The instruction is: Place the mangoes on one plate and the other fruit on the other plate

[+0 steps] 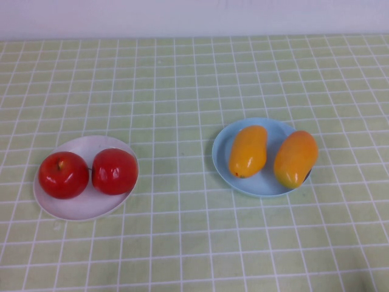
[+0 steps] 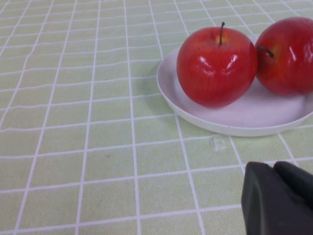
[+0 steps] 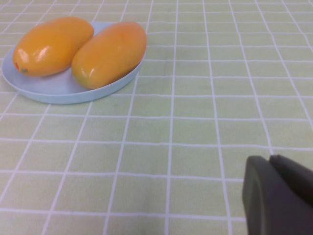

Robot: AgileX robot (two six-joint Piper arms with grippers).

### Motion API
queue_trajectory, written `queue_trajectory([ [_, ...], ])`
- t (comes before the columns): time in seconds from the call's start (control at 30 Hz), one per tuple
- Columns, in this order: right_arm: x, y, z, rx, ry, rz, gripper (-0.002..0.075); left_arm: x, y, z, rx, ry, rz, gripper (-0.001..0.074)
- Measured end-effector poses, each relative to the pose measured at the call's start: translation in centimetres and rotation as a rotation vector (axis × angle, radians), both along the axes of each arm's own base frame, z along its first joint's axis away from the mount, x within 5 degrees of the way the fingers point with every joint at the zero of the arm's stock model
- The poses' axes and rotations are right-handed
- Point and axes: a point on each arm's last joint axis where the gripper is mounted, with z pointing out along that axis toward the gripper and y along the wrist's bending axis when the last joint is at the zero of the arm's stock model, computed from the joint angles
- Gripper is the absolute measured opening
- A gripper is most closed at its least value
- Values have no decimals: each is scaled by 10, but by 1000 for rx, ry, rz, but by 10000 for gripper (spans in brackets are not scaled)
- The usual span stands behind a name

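Two mangoes (image 1: 248, 151) (image 1: 295, 159) lie side by side on the light blue plate (image 1: 226, 165), right of centre in my high view; the right-hand one hangs over the plate's right rim. Left of centre, low in that frame, the white plate (image 1: 79, 210) carries both apples (image 1: 63, 174) (image 1: 114, 171), which touch each other. The two plates sit well apart on the green checked tablecloth (image 1: 182, 91).

Neither arm reaches into my high view. From the left wrist camera I see the left gripper (image 2: 279, 198) at the lower right corner of the frame, its dark fingers pressed together with nothing between them, near the white plate but not touching it. The right wrist camera shows the right gripper (image 3: 279, 196) in the lower right corner too, likewise closed and empty, well apart from the blue plate and its mangoes at the upper left.
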Motion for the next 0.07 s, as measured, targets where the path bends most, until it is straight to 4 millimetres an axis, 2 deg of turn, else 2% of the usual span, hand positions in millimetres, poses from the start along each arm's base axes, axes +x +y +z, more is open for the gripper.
queue_trajectory([
  [0.07,0,0,0,0,0,0,-15,0,0,0,0,0,0,2],
])
